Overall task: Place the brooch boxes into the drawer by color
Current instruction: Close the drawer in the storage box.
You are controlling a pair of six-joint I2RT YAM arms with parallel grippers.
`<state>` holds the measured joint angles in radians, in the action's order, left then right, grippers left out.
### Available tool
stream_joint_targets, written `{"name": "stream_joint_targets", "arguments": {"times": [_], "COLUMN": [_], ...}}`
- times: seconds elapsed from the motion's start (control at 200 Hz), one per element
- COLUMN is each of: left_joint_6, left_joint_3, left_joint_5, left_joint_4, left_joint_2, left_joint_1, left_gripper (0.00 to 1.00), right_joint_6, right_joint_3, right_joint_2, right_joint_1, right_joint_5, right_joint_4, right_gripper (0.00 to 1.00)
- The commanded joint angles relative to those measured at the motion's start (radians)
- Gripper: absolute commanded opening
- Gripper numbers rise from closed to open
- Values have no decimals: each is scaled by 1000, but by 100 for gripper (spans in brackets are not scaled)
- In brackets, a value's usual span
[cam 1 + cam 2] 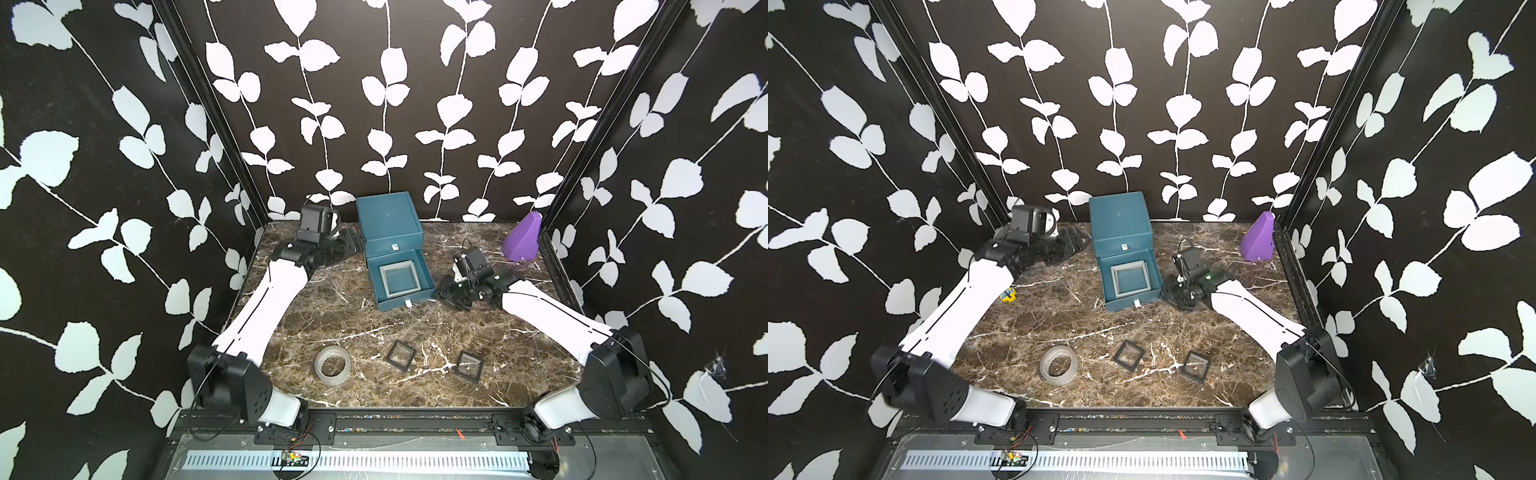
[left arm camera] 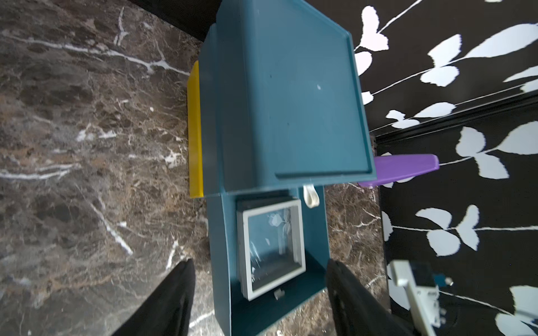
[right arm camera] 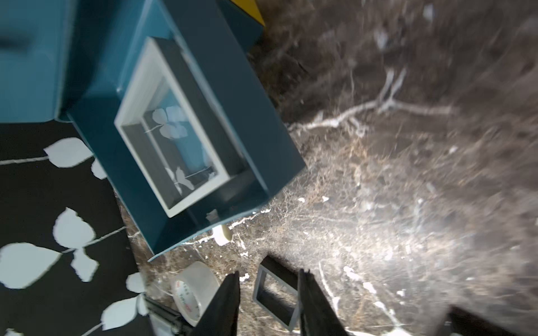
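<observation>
The teal chest stands at the back of the marble table, against the rear wall; its bottom drawer is pulled out toward the front, with a white pull tab at its front edge; a yellow strip runs along the chest's left side in the left wrist view. A grey box lies flat inside the open drawer; a darker frame edge shows under it in the left wrist view, so it may rest on a second one, though I cannot tell for sure.

One black box lies flat on the table well in front of the chest, about in line with the drawer; the other black box lies near it, further toward the right arm's side, the two apart. A clear tape roll sits in front of the chest toward the left arm's side; a purple wedge stands to the chest's right, by the back corner.

The left claw hangs just beside the chest's left side; its jaws stand wide apart and hold nothing. The right claw is low over the table just beside the drawer's right wall; its jaws are parted by a narrow gap with nothing gripped; a box lying on the table shows through that gap.
</observation>
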<state>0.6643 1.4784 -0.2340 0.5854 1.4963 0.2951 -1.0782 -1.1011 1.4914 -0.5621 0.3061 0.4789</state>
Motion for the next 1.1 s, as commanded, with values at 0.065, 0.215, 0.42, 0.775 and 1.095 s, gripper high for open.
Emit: {"name": "stream_joint_targets", "arguments": {"times": [0.065, 0.215, 0.42, 0.775, 1.095], "left_joint_6": [-54, -83, -125, -146, -146], "left_joint_3": [107, 183, 211, 166, 115], "left_joint_5": [-39, -59, -53, -86, -113], "left_joint_4": [-57, -61, -48, -54, -74], "left_joint_2": [102, 205, 274, 296, 284], "left_joint_1": [-20, -23, -22, -21, -15], "left_gripper": [68, 64, 58, 43, 37], "right_joint_6": [-226, -290, -383, -452, -514], "right_joint_3": [145, 208, 257, 203, 152], "right_joint_2": [-3, 23, 73, 186, 227], "right_joint_1": [5, 6, 4, -18, -25], "right_joint_5": [93, 94, 62, -4, -75], "right_joint_4": [-305, -443, -645, -806, -877], "right_gripper": [35, 34, 31, 22, 20]}}
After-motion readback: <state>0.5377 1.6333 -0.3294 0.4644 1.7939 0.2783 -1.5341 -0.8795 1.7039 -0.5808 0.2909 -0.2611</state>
